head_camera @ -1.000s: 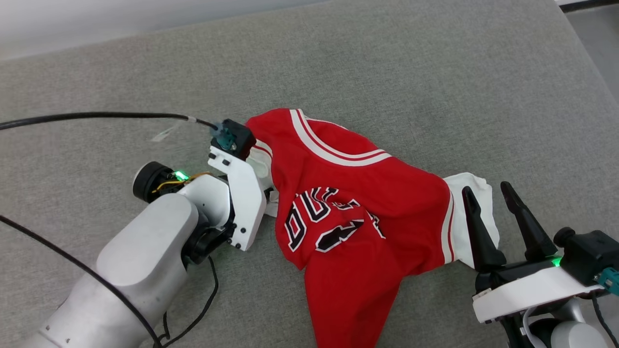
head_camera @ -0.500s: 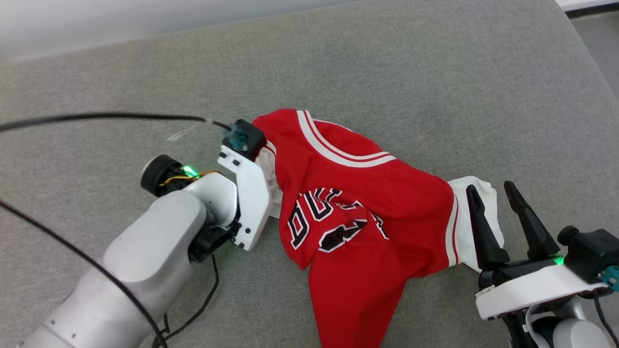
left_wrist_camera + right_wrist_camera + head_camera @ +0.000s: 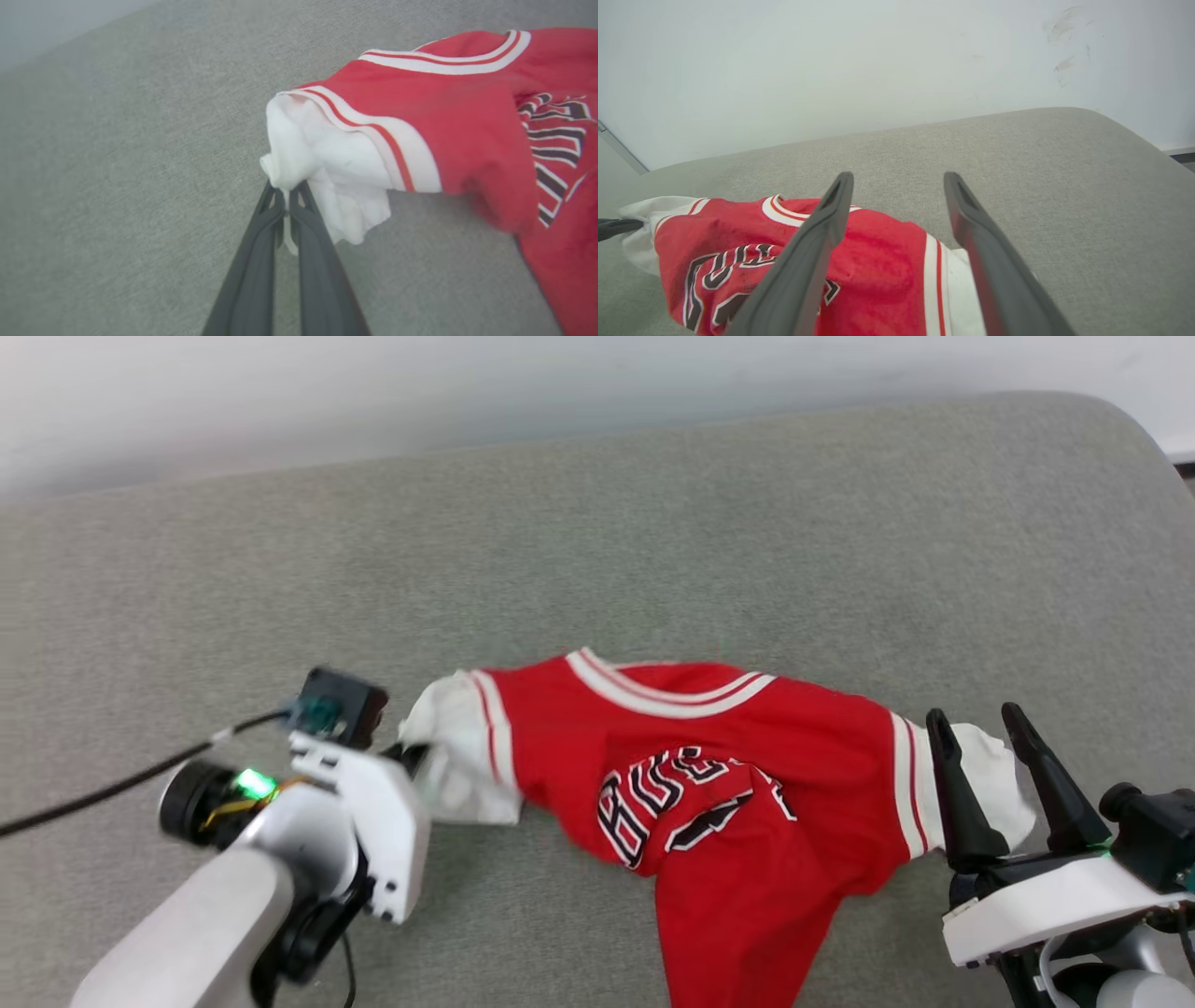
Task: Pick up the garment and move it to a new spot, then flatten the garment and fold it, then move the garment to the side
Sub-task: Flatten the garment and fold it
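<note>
Pinching a fold of the white sleeve (image 3: 322, 154) between the two dark fingers of the left pincer (image 3: 286, 192), jaws pressed almost together on the cloth, sleeve end bunched just past the fingertips. Spread wide and gripping nothing at the other end: right pincer (image 3: 976, 714), fingers upright to either side of the second white sleeve (image 3: 999, 784); touching it or poised above it, impossible to tell.

Stretched between the two pincers: the garment (image 3: 709, 747), red body, striped collar toward the far side, black white-edged lettering crumpled at the chest, hem trailing toward the near edge of the head view. Resting on a grey fabric cushion (image 3: 653, 523). Open cushion ahead of both pincers.

Trailing off leftward from the left wrist: a black cable (image 3: 112, 789), well apart from the shirt. Glowing beside it: a green light (image 3: 247, 782).

Plain from the left wrist: the nip on the sleeve itself. From the head, those fingertips mostly behind the white wrist housing (image 3: 387, 821). From the right wrist: a pale wall (image 3: 831, 70) behind the cushion, faint scuffs (image 3: 1064, 28) at its upper right, and a dark tip of the left pincer at the far left edge, against the sleeve.
</note>
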`<state>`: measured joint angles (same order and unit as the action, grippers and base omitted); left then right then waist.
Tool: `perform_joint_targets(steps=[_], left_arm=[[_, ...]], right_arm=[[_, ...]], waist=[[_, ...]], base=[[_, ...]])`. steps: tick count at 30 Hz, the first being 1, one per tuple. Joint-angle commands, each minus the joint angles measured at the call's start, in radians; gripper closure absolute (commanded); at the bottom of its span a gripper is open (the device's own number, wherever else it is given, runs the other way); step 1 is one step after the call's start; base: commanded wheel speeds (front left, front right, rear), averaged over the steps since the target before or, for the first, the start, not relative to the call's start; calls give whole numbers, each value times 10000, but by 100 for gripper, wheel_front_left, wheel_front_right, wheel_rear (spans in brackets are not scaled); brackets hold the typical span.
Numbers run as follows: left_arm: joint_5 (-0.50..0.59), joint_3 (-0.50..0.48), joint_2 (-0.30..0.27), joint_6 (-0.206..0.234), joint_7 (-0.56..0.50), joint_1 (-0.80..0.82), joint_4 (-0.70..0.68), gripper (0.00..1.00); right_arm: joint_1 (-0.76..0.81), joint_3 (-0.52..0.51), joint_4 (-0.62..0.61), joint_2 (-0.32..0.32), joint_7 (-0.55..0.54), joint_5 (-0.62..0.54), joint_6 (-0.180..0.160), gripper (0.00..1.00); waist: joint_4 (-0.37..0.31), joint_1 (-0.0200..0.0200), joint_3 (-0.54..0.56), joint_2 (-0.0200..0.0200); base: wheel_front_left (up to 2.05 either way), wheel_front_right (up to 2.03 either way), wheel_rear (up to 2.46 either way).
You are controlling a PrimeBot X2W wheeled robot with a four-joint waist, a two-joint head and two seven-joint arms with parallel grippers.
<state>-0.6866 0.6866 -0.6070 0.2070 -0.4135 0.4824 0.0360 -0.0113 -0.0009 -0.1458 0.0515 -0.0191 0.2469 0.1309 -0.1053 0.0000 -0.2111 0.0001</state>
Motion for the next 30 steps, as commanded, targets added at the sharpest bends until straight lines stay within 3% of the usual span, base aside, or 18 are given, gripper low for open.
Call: perform_joint_targets(steps=[1, 8, 14, 16, 17, 30], left_arm=[[-101, -90, -132, 174, 46, -363, -161, 100], [-1065, -847, -846, 1318, 413, -2832, -768, 100], [-1807, -1104, -542, 1375, 962, -4070, -409, 100], [-1850, -1126, -379, 1313, 1217, -4147, -322, 40], [-1818, -1153, -292, 1280, 1399, -4140, -313, 0], [-410, -1800, 213, 1630, 4768, -3720, -828, 0]], right_arm=[[85, -35, -66, -19, -48, -53, -3, 0], [266, -110, -356, -19, -422, -220, -3, 0], [391, -110, -532, -19, -646, -229, -3, 0], [403, -122, -580, -19, -698, -259, -3, 0], [416, -126, -604, -19, -738, -261, -3, 0], [663, -874, -384, -18, -1318, -76, -3, 0]], waist=[[266, 0, 211, -1], [703, 0, 545, -1], [799, 0, 701, -1], [800, 0, 766, -1], [795, 0, 812, -1], [676, 0, 1469, -1]], base=[[0, 0, 0], [0, 0, 0], [0, 0, 0], [0, 0, 0], [0, 0, 0], [0, 0, 0]])
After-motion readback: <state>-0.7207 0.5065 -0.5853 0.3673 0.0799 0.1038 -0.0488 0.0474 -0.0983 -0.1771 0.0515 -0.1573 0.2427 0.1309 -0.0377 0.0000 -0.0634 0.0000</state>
